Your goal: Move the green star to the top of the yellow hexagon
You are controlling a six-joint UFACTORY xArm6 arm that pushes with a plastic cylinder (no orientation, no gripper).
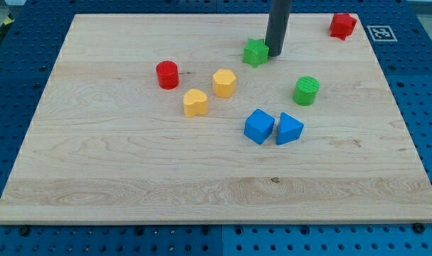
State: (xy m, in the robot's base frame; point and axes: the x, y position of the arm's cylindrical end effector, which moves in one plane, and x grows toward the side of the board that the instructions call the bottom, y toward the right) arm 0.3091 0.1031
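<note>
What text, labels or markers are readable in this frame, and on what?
No readable words, numbers or brand names anywhere.
Only sign: a black-and-white square fiducial marker on the blue perforated base at the view's top right, just off the wooden board; a pattern, not text.
Blocks carry no print, including the green star and yellow hexagon.
My tip touches the star's right side; the rod is unmarked.
</note>
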